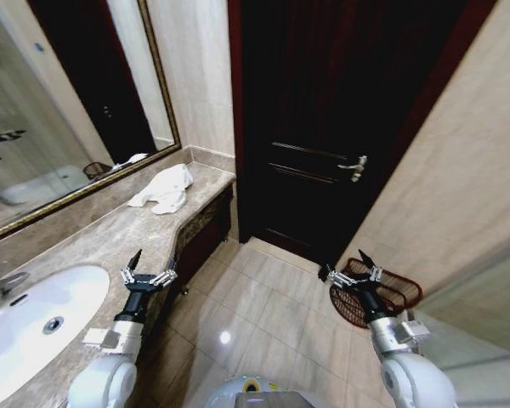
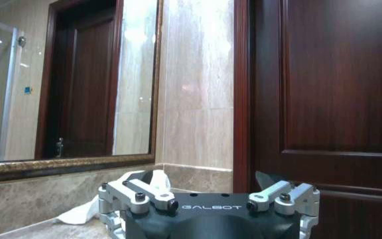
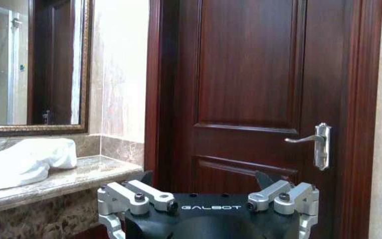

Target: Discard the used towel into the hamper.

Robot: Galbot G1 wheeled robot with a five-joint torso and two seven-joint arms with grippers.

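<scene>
Lying crumpled on the marble counter (image 1: 93, 234) near the dark door (image 1: 323, 127), the towel (image 1: 163, 189) waits; both grippers, left (image 1: 146, 270) and right (image 1: 354, 270), hover spread wide, hamper (image 1: 398, 293) behind the right.

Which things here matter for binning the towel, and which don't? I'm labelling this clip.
Job: towel crumpled on the counter; hamper on the floor; left gripper, open; right gripper, open.
Not involved: sink, mirror, door.

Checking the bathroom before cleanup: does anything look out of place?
A crumpled white towel lies on the counter near the mirror's corner. The hamper sits on the floor by the door; both hands hover open, holding nothing.
</scene>
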